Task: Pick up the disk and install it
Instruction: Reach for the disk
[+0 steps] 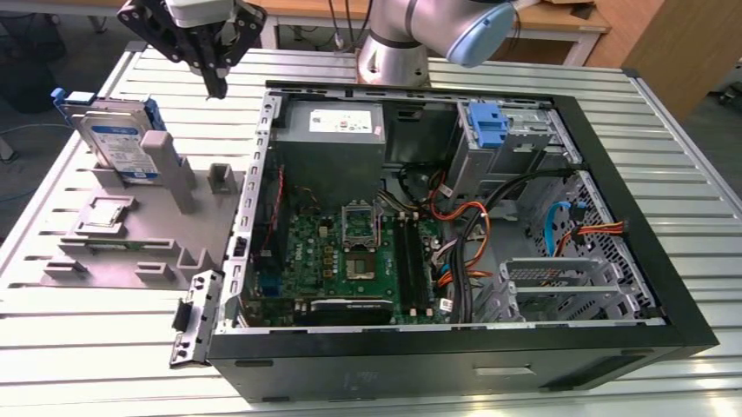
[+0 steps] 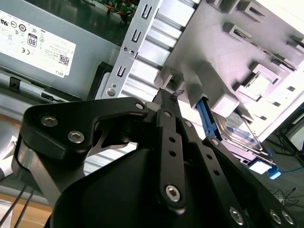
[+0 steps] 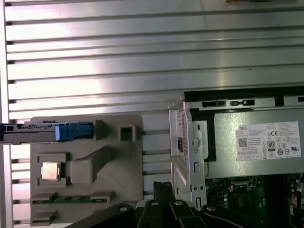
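Note:
The disk (image 1: 122, 143) is a silver drive with a white-and-blue label in a blue bracket. It stands on edge in a slot of the grey fixture (image 1: 139, 248), at the exterior view's left. It also shows edge-on in the first wrist view (image 3: 38, 132) and behind a grey post in the second wrist view (image 2: 236, 134). My gripper (image 1: 215, 85) hangs above the slatted table between the fixture and the computer case, to the right of the disk and apart from it. Its black fingers (image 2: 167, 102) meet at the tips, shut on nothing.
The open computer case (image 1: 649, 261) takes up the exterior view's middle and right, with a power supply (image 1: 334, 130), motherboard (image 1: 347, 261), cables and a metal drive cage (image 1: 557, 287). A blue bracket (image 1: 487, 126) sits in the upper bay. A small square chip (image 1: 108, 214) lies on the fixture.

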Controlling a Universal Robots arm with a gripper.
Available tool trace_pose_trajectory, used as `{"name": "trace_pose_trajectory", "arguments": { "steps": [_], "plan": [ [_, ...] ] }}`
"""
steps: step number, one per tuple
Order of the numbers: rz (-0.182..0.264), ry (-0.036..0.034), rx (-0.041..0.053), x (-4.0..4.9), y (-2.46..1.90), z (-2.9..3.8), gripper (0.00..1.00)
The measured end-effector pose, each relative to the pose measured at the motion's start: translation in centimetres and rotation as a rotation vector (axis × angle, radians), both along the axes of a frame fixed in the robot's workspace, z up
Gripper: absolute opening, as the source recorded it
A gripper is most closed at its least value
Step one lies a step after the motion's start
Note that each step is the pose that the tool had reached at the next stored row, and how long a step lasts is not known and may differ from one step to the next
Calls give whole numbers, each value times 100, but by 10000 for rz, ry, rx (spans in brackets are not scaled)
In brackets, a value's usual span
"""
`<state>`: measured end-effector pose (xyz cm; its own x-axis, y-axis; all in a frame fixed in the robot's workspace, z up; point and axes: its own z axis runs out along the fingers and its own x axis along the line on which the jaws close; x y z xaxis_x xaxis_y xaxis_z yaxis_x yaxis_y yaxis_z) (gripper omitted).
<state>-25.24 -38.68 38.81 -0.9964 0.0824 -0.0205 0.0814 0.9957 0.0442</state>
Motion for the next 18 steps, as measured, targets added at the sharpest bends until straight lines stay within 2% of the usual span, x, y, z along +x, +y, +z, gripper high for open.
{"name": "trace_pose_trajectory", "arguments": {
  "steps": [11,18],
  "plan": [
    [1,0,0,-36,43,-1,10],
    [2,-1,1,-49,45,-3,10]
  ]
}}
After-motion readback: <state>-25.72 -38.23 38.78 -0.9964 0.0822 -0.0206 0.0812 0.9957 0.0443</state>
